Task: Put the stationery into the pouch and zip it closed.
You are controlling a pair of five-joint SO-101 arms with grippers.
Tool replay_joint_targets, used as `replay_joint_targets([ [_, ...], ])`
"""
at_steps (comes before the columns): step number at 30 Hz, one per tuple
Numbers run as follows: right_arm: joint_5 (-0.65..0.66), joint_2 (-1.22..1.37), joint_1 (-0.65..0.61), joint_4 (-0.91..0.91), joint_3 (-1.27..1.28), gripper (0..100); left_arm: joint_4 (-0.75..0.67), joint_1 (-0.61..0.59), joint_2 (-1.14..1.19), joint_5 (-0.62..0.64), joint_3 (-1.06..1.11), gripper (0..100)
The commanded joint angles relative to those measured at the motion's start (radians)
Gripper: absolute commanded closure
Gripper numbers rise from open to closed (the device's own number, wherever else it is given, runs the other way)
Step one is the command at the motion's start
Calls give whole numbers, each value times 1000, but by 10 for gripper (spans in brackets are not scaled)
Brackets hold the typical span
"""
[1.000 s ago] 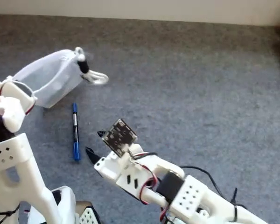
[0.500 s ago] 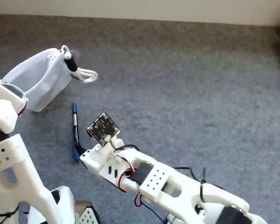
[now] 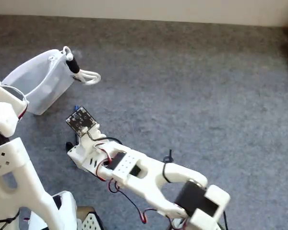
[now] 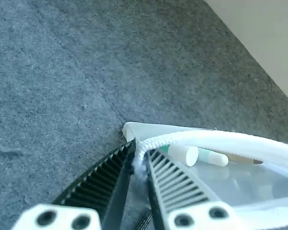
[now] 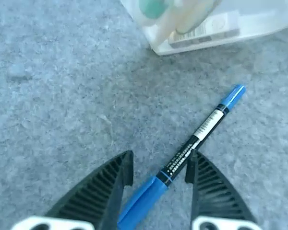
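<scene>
left gripper: jaws pinched tight on rim of translucent white plastic pouch
pouch: on grey carpet, far left; white-and-green capped stick inside
blue marker pen: flat on carpet, just beside pouch
right gripper: jaws spread, straddling pen barrel, one finger each side, not clamped

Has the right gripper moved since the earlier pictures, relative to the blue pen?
Yes. In the high view the right gripper went left, from beside the pen to over it; its open jaws now straddle it.
</scene>
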Motion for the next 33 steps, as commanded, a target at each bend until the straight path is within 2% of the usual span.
replay_joint_targets([
  [1,-9,56,5,-30,-110,825,-26,-13,-21,11,-64,993],
  [4,-9,108,25,28,-159,825,-26,-13,-21,11,-64,993],
  [12,-9,196,61,492,-410,829,-26,-13,-21,11,-64,993],
  [14,-9,217,65,575,-453,866,-26,-13,-21,11,-64,993],
  [19,-3,243,91,653,-510,997,-26,-13,-21,11,-62,993],
  [29,2,240,200,869,-516,993,-25,-8,-21,11,-62,993],
  [33,157,240,254,958,-516,993,-25,-8,-21,9,-61,993],
])
